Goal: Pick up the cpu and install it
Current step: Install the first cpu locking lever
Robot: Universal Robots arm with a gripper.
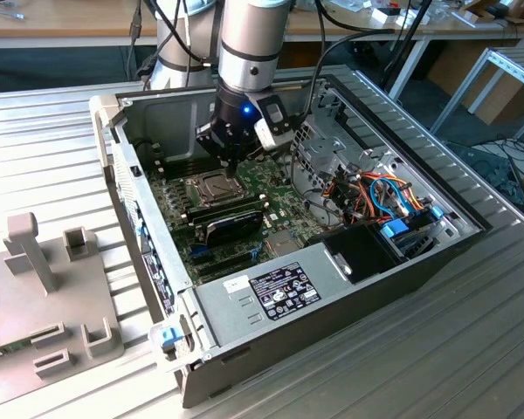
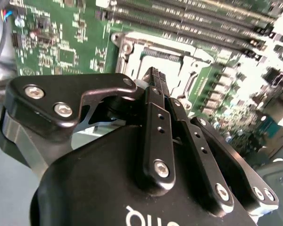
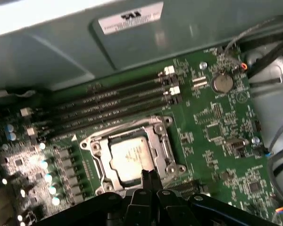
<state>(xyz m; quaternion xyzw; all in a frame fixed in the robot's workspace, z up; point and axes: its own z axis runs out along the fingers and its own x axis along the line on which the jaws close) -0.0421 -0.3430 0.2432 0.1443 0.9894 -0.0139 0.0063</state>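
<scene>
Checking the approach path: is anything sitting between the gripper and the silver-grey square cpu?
Nothing visible does. The silver-grey square cpu lies bare in its metal-framed socket, frame not covering it, and the black gripper hangs at its edge.

Arm near-vertical, gripper (image 1: 231,164) pointing down, fingers (image 3: 149,178) pressed together

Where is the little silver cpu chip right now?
The cpu lies in the socket frame on the green motherboard, beside the memory slots, just beyond the gripper.

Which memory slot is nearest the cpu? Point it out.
The slot bordering the socket frame; the other three lie farther from the cpu.
</scene>
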